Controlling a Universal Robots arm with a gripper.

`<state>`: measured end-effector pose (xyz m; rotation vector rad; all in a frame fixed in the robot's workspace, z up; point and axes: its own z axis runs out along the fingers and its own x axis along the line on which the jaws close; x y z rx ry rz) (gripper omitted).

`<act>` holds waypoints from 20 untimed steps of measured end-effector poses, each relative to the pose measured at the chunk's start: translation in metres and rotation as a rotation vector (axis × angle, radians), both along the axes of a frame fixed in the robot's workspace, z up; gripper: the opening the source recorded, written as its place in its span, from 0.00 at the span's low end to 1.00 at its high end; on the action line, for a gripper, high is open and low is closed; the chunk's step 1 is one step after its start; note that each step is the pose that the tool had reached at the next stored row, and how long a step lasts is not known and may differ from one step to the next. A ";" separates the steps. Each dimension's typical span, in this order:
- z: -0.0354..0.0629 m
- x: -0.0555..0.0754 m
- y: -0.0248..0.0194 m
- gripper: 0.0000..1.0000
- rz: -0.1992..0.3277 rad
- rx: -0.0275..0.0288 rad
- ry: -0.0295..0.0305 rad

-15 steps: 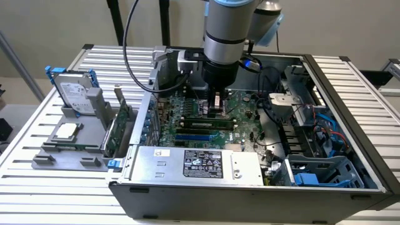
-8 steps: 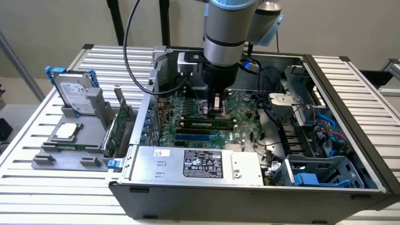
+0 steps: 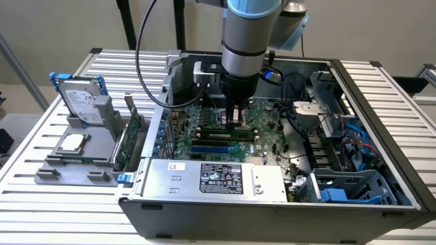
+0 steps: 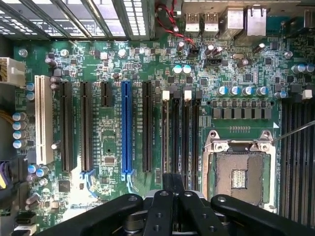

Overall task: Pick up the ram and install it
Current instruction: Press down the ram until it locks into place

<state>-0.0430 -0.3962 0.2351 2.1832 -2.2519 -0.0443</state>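
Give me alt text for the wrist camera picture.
Looking straight down on a green motherboard, the gripper hovers over black memory slots beside an empty CPU socket. A blue expansion slot stands among black ones.

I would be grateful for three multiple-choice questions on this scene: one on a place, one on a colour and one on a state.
1. Where is the gripper?
A. Inside the open case, over the motherboard
B. Outside the case, on the exterior view's left
C. Outside the case, on the exterior view's right

2. What colour is the one long slot that stands out among the black ones in the wrist view?
A. Red
B. Blue
C. Yellow

3. What state is the processor socket in?
A. Covered by a fan
B. Covered by a heatsink
C. Bare, with no cooler on it

Answers: 1 A, as the arm reaches down within the case walls. 2 B, as the slot is plainly blue. 3 C, as the metal frame and the socket's middle lie open to view.
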 end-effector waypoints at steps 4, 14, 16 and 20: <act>-0.0036 0.000 0.0000 0.00 0.000 0.0008 0.0000; -0.0022 0.000 0.0002 0.00 0.000 0.0040 -0.0007; 0.0066 0.000 0.0000 0.00 0.000 0.0024 0.0003; 0.0117 0.000 0.0000 0.00 0.000 0.0026 0.0002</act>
